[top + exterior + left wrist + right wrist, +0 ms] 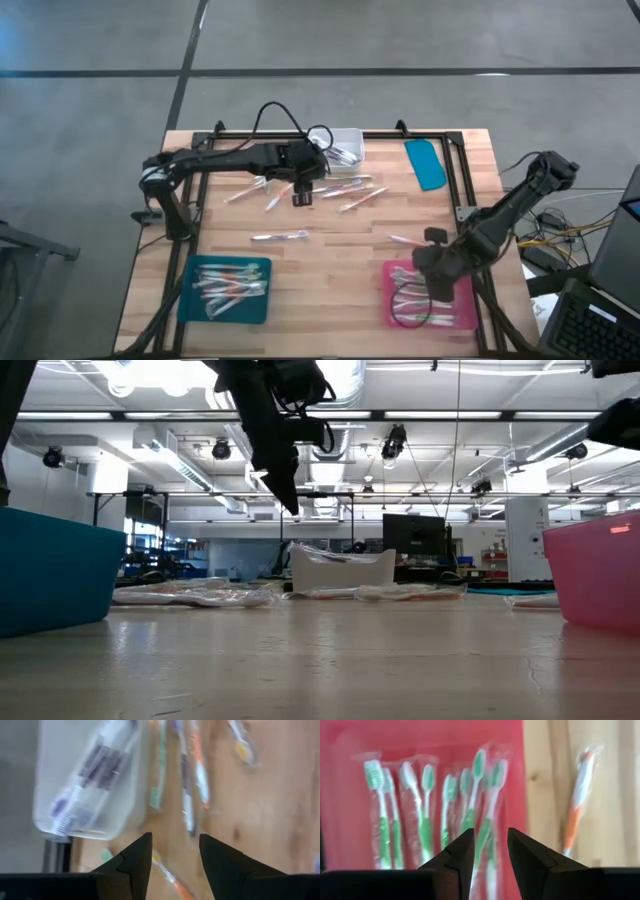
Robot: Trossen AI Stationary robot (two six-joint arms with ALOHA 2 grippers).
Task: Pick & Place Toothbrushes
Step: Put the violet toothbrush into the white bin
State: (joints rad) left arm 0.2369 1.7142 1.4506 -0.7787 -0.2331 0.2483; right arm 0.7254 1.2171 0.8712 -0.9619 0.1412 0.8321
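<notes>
the left gripper hangs above the far middle part of the wooden table, over the loose toothbrushes that lie scattered there. in the left wrist view its two dark fingers stand apart with a clear gap and nothing is between them; below them are several wrapped brushes with orange and green handles on the wood, and just beside them the small white bin, which also has wrapped brushes inside. in the low view this arm comes down from above and its tip is well above the table surface, not touching anything.

the right gripper is over the near right side, at the pink tray. in the right wrist view its fingers are only narrowly apart and they hold nothing. under them the pink tray has a row of wrapped toothbrushes with green handles, lying side by side. one more brush with an orange handle lies on the wood just beside the tray, outside of it.

the teal tray at the near left also has a few brushes in it. one single brush lies alone near the middle of the table, and a flat teal lid lies at the far right
</notes>
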